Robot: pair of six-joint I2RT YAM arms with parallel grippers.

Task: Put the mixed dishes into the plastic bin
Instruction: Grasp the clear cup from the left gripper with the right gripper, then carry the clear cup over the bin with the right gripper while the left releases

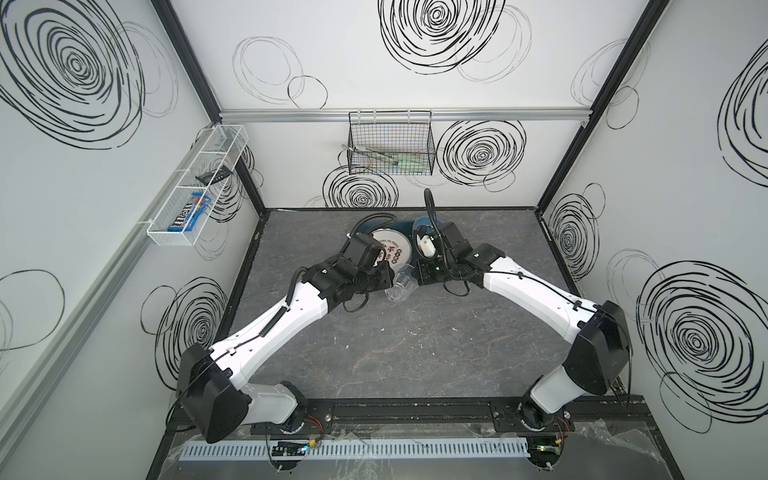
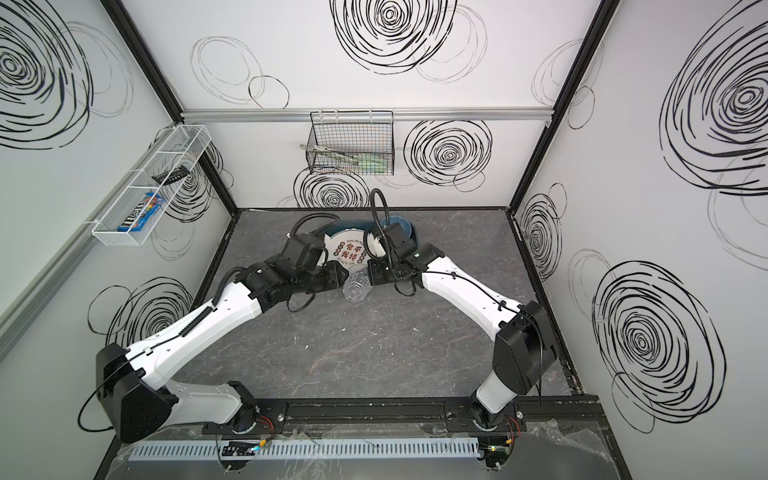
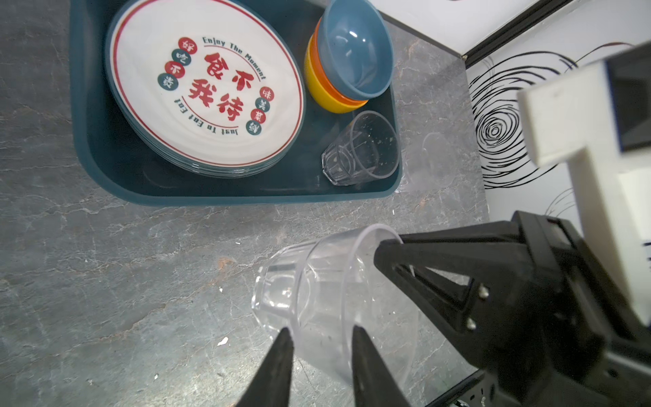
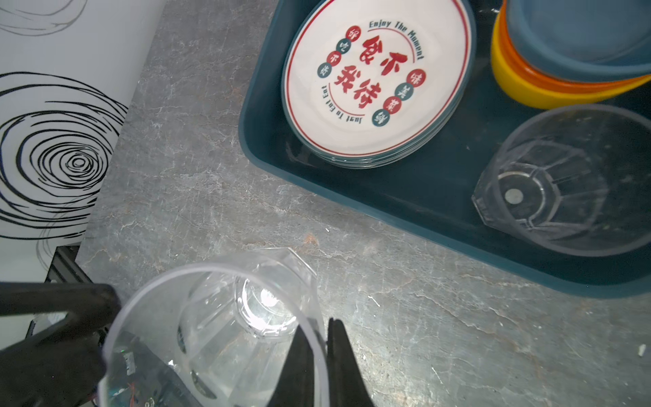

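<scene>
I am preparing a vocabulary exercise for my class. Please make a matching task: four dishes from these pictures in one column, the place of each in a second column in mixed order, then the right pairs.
Things
1. printed plate
2. blue bowl
3. yellow bowl
4. held tumbler

Places
a. lowest of the three nested bowls
b. outside the plastic bin, rim pinched by the right fingers
c. top of a plate stack inside the bin
d. uppermost of the nested bowls

Pairs: 1-c, 2-d, 3-a, 4-b
</scene>
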